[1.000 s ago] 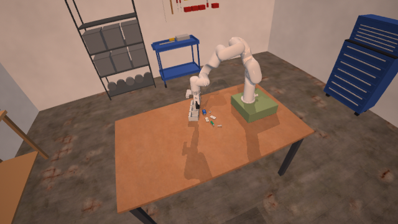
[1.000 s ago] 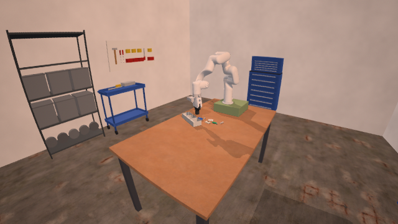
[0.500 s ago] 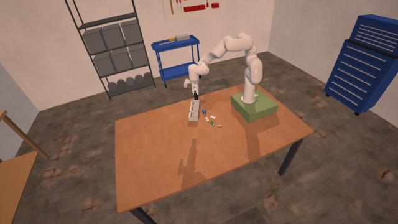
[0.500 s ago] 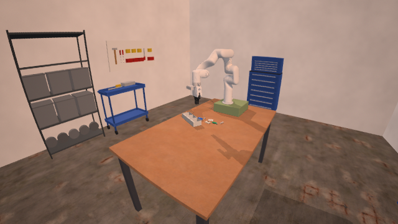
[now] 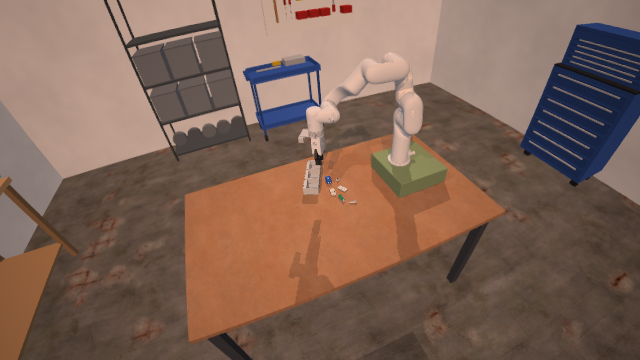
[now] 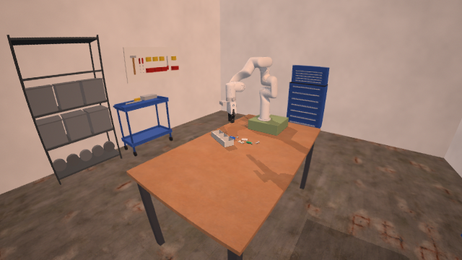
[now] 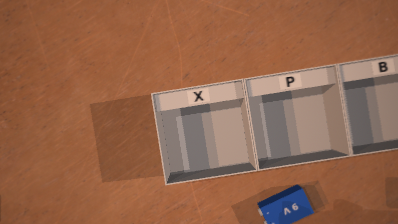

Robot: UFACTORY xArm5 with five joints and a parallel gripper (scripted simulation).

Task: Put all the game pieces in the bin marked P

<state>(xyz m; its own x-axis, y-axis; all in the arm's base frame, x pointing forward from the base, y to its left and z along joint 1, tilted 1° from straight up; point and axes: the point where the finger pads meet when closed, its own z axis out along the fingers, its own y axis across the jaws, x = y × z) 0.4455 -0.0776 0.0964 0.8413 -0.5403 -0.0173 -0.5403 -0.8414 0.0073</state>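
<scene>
Gripper (image 5: 318,161) (part-open) over bin row (image 5: 312,178)

Orange table (image 5: 280,260) with bin row (image 5: 312,179), small pieces (image 5: 342,188), green base (image 5: 425,176).

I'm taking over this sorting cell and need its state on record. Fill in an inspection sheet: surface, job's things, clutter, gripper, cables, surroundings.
Surface: orange table, arm on a green base block.
Job's things: row of three bins; X, P and B all look empty in the wrist view. Blue 9V battery, not a game piece, lies on the table beside the bins.
Clutter: several small white and green items on the table next to the bins; too small to identify.
Gripper: gripper hangs above the far end of the bin row, part open, holding nothing.
Cables: nothing seen.
Surroundings: shelf rack, blue cart, blue tool chest, wall tool board.
</scene>
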